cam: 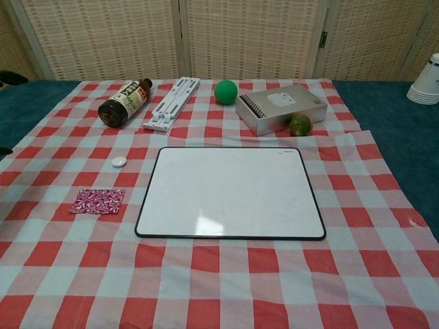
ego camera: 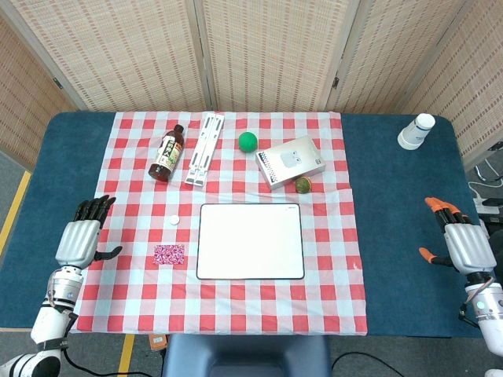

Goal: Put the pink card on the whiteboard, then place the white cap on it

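Observation:
The pink patterned card (ego camera: 169, 254) (cam: 98, 201) lies flat on the checkered cloth, just left of the whiteboard (ego camera: 250, 240) (cam: 230, 192). A small white cap (ego camera: 174, 221) (cam: 119, 162) sits on the cloth above the card, near the board's upper left corner. Nothing lies on the whiteboard. My left hand (ego camera: 82, 236) hovers at the cloth's left edge, left of the card, fingers apart and holding nothing. Far out on the blue table stands my right hand (ego camera: 460, 238), open and empty too. Only my left hand's fingertips show in the chest view.
Behind the board lie a brown bottle (ego camera: 167, 152) on its side, a white folding stand (ego camera: 204, 148), a green ball (ego camera: 247, 141), a grey box (ego camera: 291, 162) and a small round fruit (ego camera: 303, 184). Stacked paper cups (ego camera: 416, 130) stand at the far right corner.

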Robot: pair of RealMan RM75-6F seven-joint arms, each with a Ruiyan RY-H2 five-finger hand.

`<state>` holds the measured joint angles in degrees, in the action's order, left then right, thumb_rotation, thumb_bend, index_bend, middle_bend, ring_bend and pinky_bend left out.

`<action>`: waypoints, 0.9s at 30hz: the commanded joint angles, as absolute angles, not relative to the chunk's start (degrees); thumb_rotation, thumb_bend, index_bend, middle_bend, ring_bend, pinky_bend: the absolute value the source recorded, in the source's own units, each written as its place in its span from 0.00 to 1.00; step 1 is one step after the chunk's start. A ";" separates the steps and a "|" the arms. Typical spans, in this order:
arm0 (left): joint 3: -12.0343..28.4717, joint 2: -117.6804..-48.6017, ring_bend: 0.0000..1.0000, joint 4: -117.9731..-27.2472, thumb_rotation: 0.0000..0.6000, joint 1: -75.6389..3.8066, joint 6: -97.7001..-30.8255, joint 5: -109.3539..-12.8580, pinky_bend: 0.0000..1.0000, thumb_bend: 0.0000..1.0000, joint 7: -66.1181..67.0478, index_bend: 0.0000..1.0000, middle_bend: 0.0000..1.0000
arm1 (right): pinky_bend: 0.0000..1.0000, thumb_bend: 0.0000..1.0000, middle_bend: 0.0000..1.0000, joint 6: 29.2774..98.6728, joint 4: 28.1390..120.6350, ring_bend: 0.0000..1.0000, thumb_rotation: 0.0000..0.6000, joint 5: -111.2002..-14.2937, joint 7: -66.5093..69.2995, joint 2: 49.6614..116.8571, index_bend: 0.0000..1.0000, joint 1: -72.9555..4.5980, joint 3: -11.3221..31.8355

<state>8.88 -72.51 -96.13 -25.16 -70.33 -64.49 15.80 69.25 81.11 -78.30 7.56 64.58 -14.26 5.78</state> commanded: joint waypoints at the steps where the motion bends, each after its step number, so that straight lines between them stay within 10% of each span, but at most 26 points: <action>1: 9.05 -72.71 0.00 -96.14 1.00 -25.07 -70.87 -64.93 0.00 0.19 15.84 0.00 0.00 | 0.26 0.15 0.07 69.47 81.20 0.00 1.00 -78.44 7.70 64.52 0.01 -14.18 5.78; 13: 9.14 -72.69 0.00 -97.04 1.00 -24.89 -72.08 -66.75 0.00 0.19 16.85 0.00 0.00 | 0.26 0.15 0.07 69.96 81.33 0.00 1.00 -78.88 8.33 64.22 0.01 -13.98 5.75; 15: 9.11 -72.71 0.11 -96.66 1.00 -25.15 -72.24 -66.54 0.19 0.21 18.95 0.00 0.02 | 0.26 0.15 0.07 69.67 81.22 0.00 1.00 -78.74 8.21 64.35 0.01 -14.08 5.75; 17: 9.36 -73.32 0.59 -96.57 1.00 -25.39 -72.26 -65.31 0.73 0.24 20.76 0.02 0.36 | 0.26 0.15 0.07 68.97 81.07 0.00 1.00 -78.46 8.20 64.48 0.01 -14.38 5.80; 20: 9.63 -74.21 0.98 -96.84 1.00 -25.78 -71.30 -63.59 1.00 0.25 21.35 0.20 0.90 | 0.26 0.15 0.07 68.24 80.63 0.00 1.00 -78.27 8.30 64.63 0.01 -14.72 5.82; 27: 9.31 -75.02 1.00 -98.82 1.00 -26.63 -69.31 -62.11 1.00 0.24 22.15 0.25 1.00 | 0.26 0.15 0.07 66.63 79.91 0.00 1.00 -77.53 9.03 64.67 0.01 -15.42 6.10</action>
